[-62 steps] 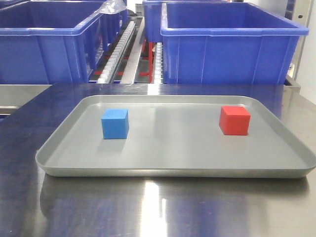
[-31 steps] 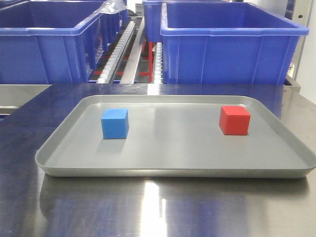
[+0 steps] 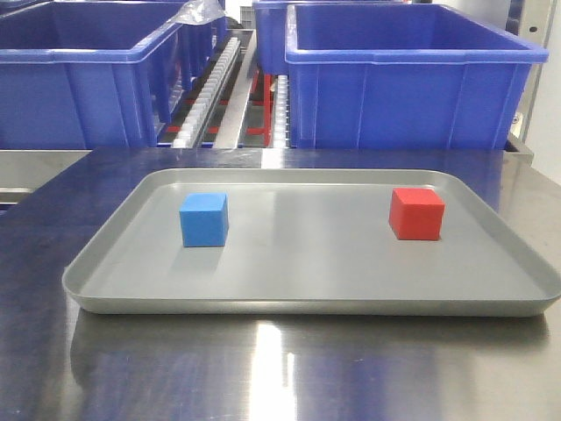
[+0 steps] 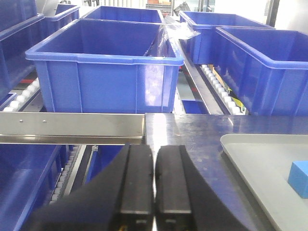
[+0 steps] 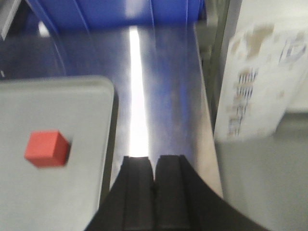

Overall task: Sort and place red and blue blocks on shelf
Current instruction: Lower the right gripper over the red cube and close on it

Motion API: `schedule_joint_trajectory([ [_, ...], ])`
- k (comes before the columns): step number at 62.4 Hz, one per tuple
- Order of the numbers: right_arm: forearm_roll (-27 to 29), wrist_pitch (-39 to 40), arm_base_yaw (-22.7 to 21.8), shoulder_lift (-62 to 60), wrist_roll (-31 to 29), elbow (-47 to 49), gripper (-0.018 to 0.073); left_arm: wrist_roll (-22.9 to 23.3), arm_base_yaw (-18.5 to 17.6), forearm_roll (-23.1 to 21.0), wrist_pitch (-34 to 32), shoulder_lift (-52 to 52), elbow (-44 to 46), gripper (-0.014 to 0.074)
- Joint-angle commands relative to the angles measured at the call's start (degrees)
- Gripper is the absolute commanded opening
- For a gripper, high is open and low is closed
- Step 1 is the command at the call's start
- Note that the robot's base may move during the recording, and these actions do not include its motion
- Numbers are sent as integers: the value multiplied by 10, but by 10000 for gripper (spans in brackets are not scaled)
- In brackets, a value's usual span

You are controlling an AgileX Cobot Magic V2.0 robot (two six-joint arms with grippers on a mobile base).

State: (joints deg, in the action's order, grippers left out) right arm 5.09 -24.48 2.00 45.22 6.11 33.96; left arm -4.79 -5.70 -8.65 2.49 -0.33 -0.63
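- Blocks, two: one blue block (image 3: 204, 219) and one red block (image 3: 416, 213). Both sit flat on the tray (image 3: 307, 272), well apart, neither on the shelf (image 3: 213, 92).
- Taken from the tray's middle in the front view, we put the blue block at about 9 o'clock and the red one at about 3 o'clock.
- Trays, one: grey, with a shallow rim, lying on the shiny steel tabletop (image 3: 263, 368).
- Bins: two big blue bins at 12 o'clock beyond the tray, the left bin (image 3: 79, 88) and the right bin (image 3: 403, 88). Part of a third bin shows behind the gap between them.
- Shelf: white roller tracks run back between the two front bins. The left wrist view shows its brushed steel front rail (image 4: 72, 126), on which we count two small screws.
- Left gripper (image 4: 154, 183): fingers pressed together with only a thin seam between them, holding nothing. It is over the tabletop edge, and the blue block's corner shows at its 3 o'clock.
- Right gripper (image 5: 154, 192): fingers likewise pressed together, holding nothing. This view is blurred. The red block lies on the tray at about 10 o'clock from it.
- One printed paper sheet (image 5: 260, 77) shows at 2 o'clock in the right wrist view; we cannot read the print.
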Motion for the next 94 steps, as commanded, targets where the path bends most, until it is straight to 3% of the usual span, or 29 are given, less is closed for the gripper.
schedule_joint_trajectory([
  [1, 10, -10, 2, 39, 2, 42, 58, 2, -3, 0, -46, -9, -14, 125],
  [43, 22, -51, 5, 143, 1, 46, 58, 2, -3, 0, -46, -9, -14, 125],
  [51, 23, -48, 29, 153, 0, 46, 58, 2, -3, 0, -46, -9, -14, 125],
  [65, 23, -23, 110, 173, 0, 48, 65, 2, -3, 0, -46, -9, -14, 125],
  [72, 23, -13, 146, 190, 0, 60, 156, 2, -3, 0, -46, -9, -14, 125],
  [82, 23, -4, 181, 219, 0, 94, 440, 2, -3, 0, -46, -9, -14, 125],
  [94, 26, -20, 194, 252, 0, 145, 480, 2, -3, 0, -46, -9, -14, 125],
])
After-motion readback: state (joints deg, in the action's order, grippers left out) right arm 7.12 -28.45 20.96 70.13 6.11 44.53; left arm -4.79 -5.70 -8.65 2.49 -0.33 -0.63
